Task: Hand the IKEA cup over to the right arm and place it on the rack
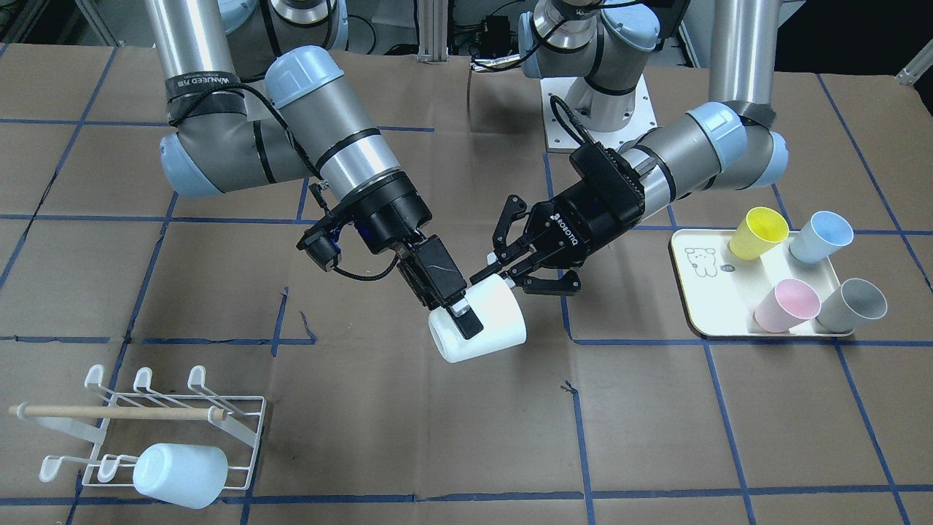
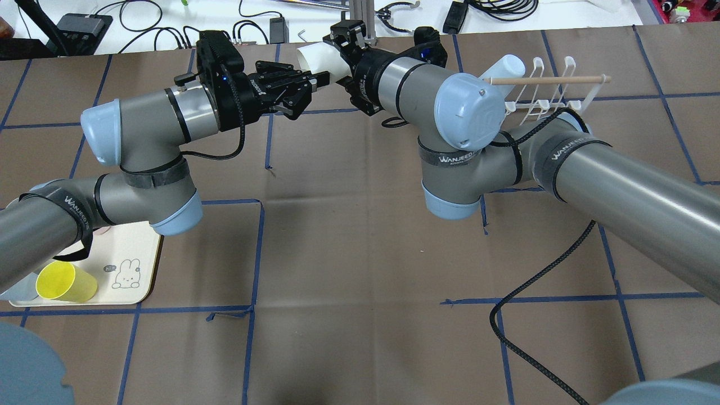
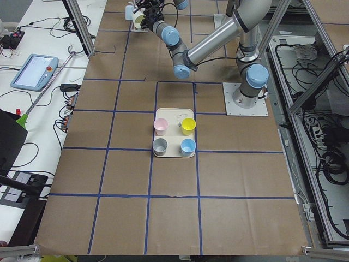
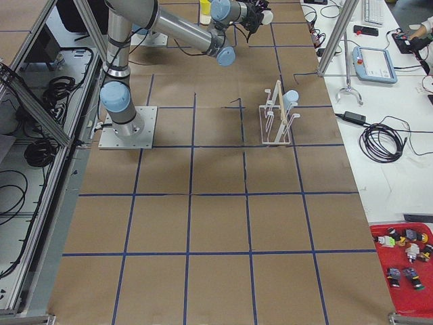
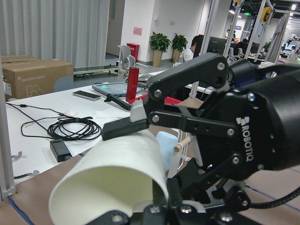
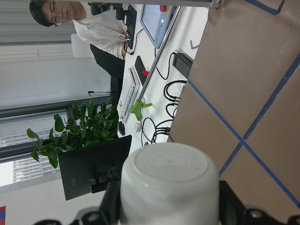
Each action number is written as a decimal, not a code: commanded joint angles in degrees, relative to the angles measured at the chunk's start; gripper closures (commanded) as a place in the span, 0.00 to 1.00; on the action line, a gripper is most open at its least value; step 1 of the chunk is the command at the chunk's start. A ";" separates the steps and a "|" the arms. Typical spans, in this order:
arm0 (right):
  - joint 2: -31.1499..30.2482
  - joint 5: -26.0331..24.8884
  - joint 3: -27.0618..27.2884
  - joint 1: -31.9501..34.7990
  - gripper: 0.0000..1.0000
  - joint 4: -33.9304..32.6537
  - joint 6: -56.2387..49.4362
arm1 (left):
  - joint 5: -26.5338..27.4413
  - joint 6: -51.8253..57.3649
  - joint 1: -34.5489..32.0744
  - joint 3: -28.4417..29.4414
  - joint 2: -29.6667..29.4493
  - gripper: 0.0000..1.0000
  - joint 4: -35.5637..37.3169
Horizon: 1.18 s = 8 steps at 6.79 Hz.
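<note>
The white cup (image 1: 499, 321) hung tilted above the middle of the desk (image 1: 408, 445), its mouth turned toward the tray's side. I saw my left hand pinching the rim, one finger inside and one outside. My right hand sat at the base end with its fingers spread either side of the cup and one pad on the wall. It was gripping the cup. The rack (image 1: 146, 413) stood well apart, with a pale cup (image 1: 181, 475) on it.

Overhead, the left arm (image 2: 140, 121) hid most of the tray (image 2: 135, 259) from me, and the right arm (image 2: 472, 109) covered part of the rack (image 2: 548, 104).
</note>
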 commanded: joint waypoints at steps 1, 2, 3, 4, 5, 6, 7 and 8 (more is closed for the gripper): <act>-0.03 -0.01 -0.03 -0.01 0.34 -0.01 0.00 | 1.04 0.02 -0.03 0.27 0.05 0.37 0.03; -0.03 -0.01 -0.03 -0.01 0.34 -0.01 0.00 | 1.05 -0.06 0.06 0.18 -0.21 0.16 0.03; -0.03 0.07 -0.03 -0.01 0.36 -0.01 0.00 | 0.97 -0.24 0.06 0.18 -0.04 0.02 0.03; 0.06 0.16 -0.03 -0.01 0.40 -0.01 -0.08 | 1.05 -0.15 0.23 -0.34 0.66 0.01 0.03; 0.06 0.16 -0.12 -0.27 0.43 -0.01 -0.17 | 0.97 -0.15 1.19 -0.35 1.10 0.01 -0.06; 0.06 0.16 -0.30 -0.53 0.46 -0.01 -0.26 | 0.27 -0.15 3.64 -0.87 1.72 0.01 -0.06; 0.32 0.25 -1.52 -0.62 0.52 -0.01 -0.70 | -1.39 -0.15 6.79 -2.61 2.07 0.01 0.03; 0.67 0.60 -1.88 -1.06 0.61 -0.01 -3.05 | -2.28 -0.15 8.13 -2.54 1.99 0.01 -0.06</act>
